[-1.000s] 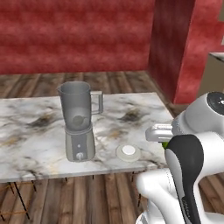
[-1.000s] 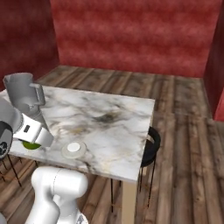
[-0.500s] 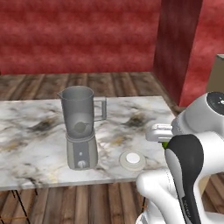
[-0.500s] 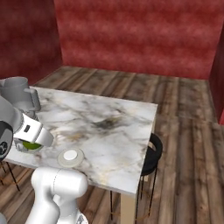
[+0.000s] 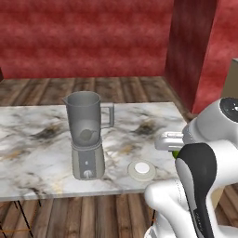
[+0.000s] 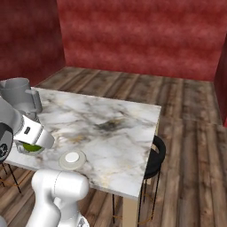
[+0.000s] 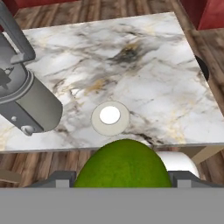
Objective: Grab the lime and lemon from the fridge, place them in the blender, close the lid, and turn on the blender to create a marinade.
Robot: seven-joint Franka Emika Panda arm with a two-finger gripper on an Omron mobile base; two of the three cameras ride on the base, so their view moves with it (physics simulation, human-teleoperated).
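My gripper [image 7: 122,177] is shut on a yellowish-green fruit, the lime [image 7: 123,164], held just off the near edge of the marble table [image 7: 144,65]. From the side the gripper [image 6: 30,142] and the lime are above table height, well away from the table's front corner. The blender [image 5: 87,139] stands on the table with its smoky jar open at the top; a round shape shows dimly inside. In the hand view the blender [image 7: 22,96] lies at the left. The white lid [image 5: 142,169] lies flat on the table right of the blender, straight ahead of the gripper as the lid [image 7: 110,117]. The fridge is out of view.
A black stool [image 6: 155,155] stands under the table's right side. Red walls [image 5: 93,37] close the room behind, with wooden floor around the table. The table's far half [image 6: 111,115] is bare marble.
The whole picture has shifted a little, so the base has moved relative to the table. The gripper still holds the fruit the same way.
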